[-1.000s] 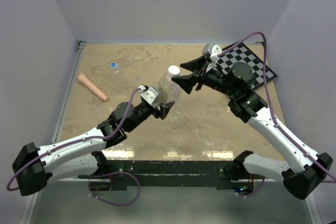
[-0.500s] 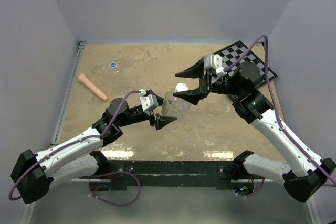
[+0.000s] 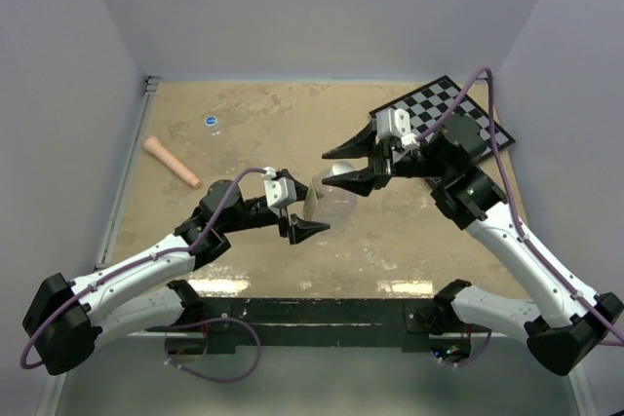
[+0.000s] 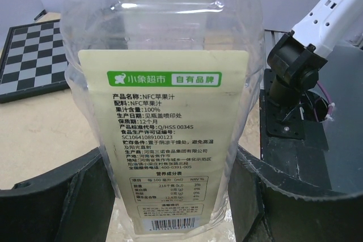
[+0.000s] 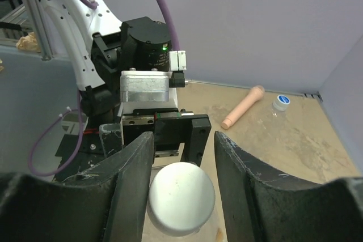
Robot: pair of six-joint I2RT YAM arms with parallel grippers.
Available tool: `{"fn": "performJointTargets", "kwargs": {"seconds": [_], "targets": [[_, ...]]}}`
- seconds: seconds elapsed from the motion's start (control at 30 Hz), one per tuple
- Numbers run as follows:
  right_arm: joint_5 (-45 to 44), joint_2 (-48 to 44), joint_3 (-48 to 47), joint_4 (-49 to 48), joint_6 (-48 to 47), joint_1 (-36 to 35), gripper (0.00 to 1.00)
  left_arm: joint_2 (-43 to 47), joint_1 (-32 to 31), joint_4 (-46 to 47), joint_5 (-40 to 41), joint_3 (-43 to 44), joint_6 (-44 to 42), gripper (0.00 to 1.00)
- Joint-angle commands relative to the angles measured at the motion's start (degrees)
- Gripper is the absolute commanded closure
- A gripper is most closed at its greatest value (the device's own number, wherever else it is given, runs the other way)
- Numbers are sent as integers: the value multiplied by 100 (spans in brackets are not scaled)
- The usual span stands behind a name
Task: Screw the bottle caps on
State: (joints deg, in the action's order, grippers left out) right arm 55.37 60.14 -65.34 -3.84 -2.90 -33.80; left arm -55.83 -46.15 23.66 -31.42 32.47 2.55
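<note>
The wide clear bottle (image 3: 330, 204) stands upright, its printed label (image 4: 164, 140) facing the left wrist camera. My left gripper (image 3: 310, 209) (image 4: 173, 157) is shut on the bottle's lower body, a finger pressed against each side. The white cap (image 3: 338, 170) (image 5: 181, 198) sits on top of the bottle's neck. My right gripper (image 3: 328, 170) (image 5: 182, 138) straddles that cap: its left finger touches the cap's rim and a gap remains at the right finger. The small bottle with the blue cap (image 3: 212, 123) (image 5: 281, 102) stands at the far left.
A pink stick (image 3: 172, 161) (image 5: 244, 107) lies near the left wall. The checkerboard (image 3: 444, 119) (image 4: 31, 55) lies at the far right, under the right arm. Purple walls close in the tan table (image 3: 273, 260) on three sides.
The left arm has drawn the bottle nearer. The right gripper has followed, and its jaws have narrowed round the white cap.
</note>
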Motion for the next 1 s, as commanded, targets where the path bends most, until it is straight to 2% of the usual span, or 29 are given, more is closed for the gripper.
{"fn": "performJointTargets", "kwargs": {"seconds": [0.0, 0.23, 0.37, 0.47, 0.73, 0.83, 0.97], "targets": [[184, 33, -137, 23, -123, -4, 50, 55, 1, 517, -207, 313, 44, 100], [193, 50, -154, 94, -141, 5, 52, 29, 10, 534, -224, 330, 62, 100], [149, 77, -163, 102, -141, -4, 76, 37, 10, 491, -163, 348, 27, 100], [-70, 103, -154, 129, -141, -4, 100, 55, -8, 385, 47, 401, 0, 100], [-1703, 270, 4, 93, 184, -12, 100, 55, -69, 236, 1004, 541, -17, 100], [-2240, 349, 92, 41, 254, -21, 100, 20, -341, 218, 1829, 655, -175, 100], [-3013, 463, 171, 32, 544, -117, 100, -182, -1105, 270, 3288, 857, -579, 100]]}}
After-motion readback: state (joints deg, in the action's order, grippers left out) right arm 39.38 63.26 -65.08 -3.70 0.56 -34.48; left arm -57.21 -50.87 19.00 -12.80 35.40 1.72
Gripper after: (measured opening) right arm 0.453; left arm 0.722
